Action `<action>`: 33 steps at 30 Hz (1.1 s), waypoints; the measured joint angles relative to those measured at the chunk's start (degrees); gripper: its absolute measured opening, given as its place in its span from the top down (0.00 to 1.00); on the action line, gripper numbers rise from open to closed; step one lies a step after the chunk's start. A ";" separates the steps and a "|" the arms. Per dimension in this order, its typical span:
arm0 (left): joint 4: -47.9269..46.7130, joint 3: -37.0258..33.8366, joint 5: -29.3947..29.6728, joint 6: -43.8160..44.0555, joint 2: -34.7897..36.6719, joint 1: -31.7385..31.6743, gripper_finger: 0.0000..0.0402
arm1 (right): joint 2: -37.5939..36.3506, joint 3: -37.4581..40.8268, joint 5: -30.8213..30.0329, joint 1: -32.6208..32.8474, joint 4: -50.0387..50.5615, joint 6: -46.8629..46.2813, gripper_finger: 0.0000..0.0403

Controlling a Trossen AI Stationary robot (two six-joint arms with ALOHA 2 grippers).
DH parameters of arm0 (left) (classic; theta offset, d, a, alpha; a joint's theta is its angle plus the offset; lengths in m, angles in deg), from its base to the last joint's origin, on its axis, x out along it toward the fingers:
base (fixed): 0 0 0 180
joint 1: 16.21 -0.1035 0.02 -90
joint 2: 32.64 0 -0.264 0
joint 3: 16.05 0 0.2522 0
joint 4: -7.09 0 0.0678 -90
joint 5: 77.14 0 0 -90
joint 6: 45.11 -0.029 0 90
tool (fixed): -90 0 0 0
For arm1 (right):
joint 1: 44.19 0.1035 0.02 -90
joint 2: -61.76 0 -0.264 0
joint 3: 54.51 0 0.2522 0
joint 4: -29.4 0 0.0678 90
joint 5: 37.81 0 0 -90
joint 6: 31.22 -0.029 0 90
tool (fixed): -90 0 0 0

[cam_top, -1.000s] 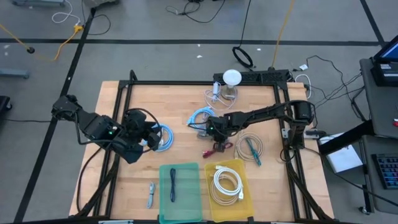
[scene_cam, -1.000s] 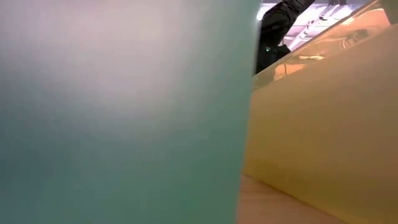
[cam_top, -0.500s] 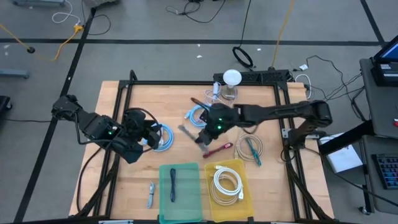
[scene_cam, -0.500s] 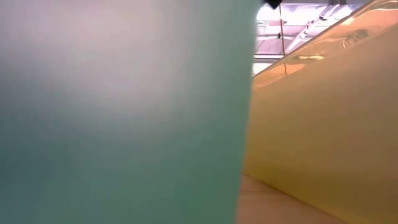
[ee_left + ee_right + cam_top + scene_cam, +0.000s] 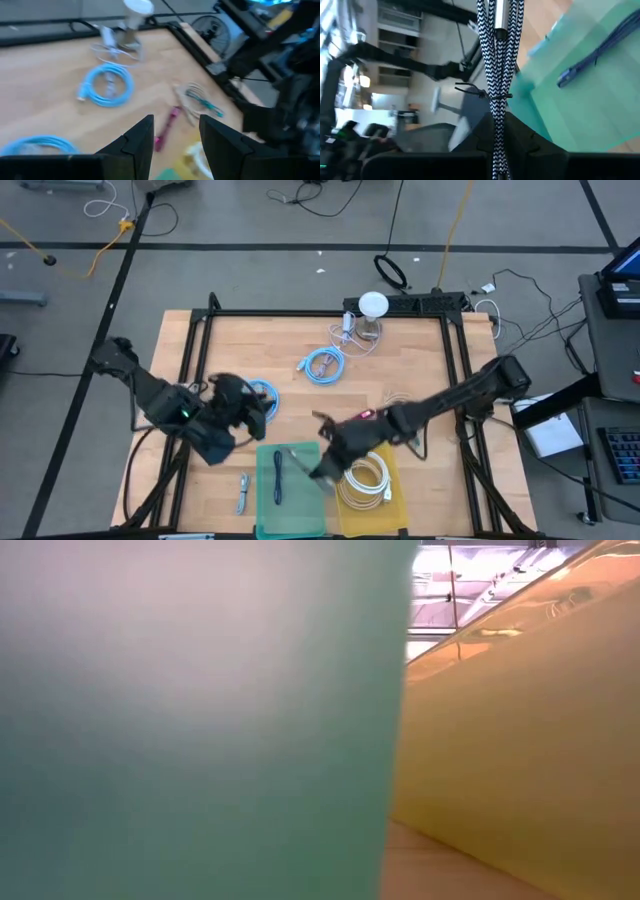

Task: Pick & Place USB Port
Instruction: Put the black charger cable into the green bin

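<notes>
My right gripper [image 5: 330, 452] hangs above the near edge of the table, where the green tray [image 5: 300, 505] meets the yellow tray [image 5: 392, 502]. It is shut on a black-and-white braided cable bundle [image 5: 498, 75] that has a silver plug [image 5: 503, 15] at its far end. My left gripper [image 5: 175, 135] is open with nothing between its fingers; it is at the table's left, beside a light blue cable coil [image 5: 266, 394]. The low view shows only the tray walls. My right gripper pinches the braided cable bundle [image 5: 496, 117] between its two fingers, several strands together, just behind the thin tie around it. The bundle runs straight out past the fingertips. It is lifted clear, above the green tray.
A dark blue cable [image 5: 277, 476] lies in the green tray and a white coil [image 5: 366, 472] in the yellow one. On the table are another light blue coil [image 5: 322, 364], a pink cable [image 5: 364, 415], a beige cable [image 5: 403, 418], a white lamp-like thing [image 5: 372, 305] and a small grey piece [image 5: 243, 492].
My right gripper has lifted the braided cable off the table's middle and carried it toward the near edge, rising and rolling its wrist, until it is over the trays. My left gripper has shifted a little toward the near edge and stays open.
</notes>
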 joint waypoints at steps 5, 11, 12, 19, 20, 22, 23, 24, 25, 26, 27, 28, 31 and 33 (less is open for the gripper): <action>13.27 0.00 -0.35 -0.03 -6.64 2.86 0.60 | 4.86 -0.11 -8.08 5.69 -1.71 -0.58 0.98; 23.67 -0.02 -1.72 0.35 -13.18 5.24 0.60 | 10.79 -0.11 -17.68 8.90 -7.53 -9.37 0.98; 24.44 -0.02 -1.73 0.88 -13.80 5.68 0.60 | 11.22 -0.11 -20.39 9.46 -7.50 -11.12 0.98; 25.15 -0.02 2.42 7.12 -15.54 9.61 0.61 | 12.01 -0.31 -34.38 10.86 0.00 -22.72 0.98; 25.00 -0.02 3.53 7.75 -15.52 10.12 0.63 | 12.01 -0.88 -35.31 10.85 2.48 -23.96 0.98; 24.94 -0.02 4.78 8.36 -15.50 10.89 0.67 | 12.05 -2.98 -35.68 10.78 7.90 -24.81 0.98; 24.72 -0.02 5.45 8.56 -15.36 11.26 0.70 | 12.05 -4.03 -35.84 10.75 9.90 -24.81 0.98; 24.69 -0.02 6.19 8.69 -15.24 11.67 0.73 | 12.01 -4.85 -35.85 10.64 10.86 -24.58 0.98; 24.87 0.05 6.77 8.74 -15.15 11.86 0.75 | 11.98 -5.26 -35.60 10.45 10.55 -23.97 0.98; 25.05 0.13 7.35 8.76 -15.11 12.05 0.78 | 11.97 -5.46 -35.52 10.24 10.05 -23.44 0.98; 25.28 0.13 7.48 8.70 -15.10 12.26 0.81 | 11.97 -5.70 -35.44 10.14 10.29 -23.21 0.98; 25.43 0.13 7.47 8.51 -15.12 12.52 0.84 | 11.97 -5.75 -35.44 10.02 10.48 -22.86 0.98; 26.43 0.13 7.44 7.42 -15.15 13.14 0.91 | 11.99 -5.76 -35.38 9.90 10.85 -22.44 0.98; 26.49 0.15 7.45 7.08 -15.15 13.48 0.96 | 12.00 -5.77 -34.51 10.50 10.70 -23.37 0.98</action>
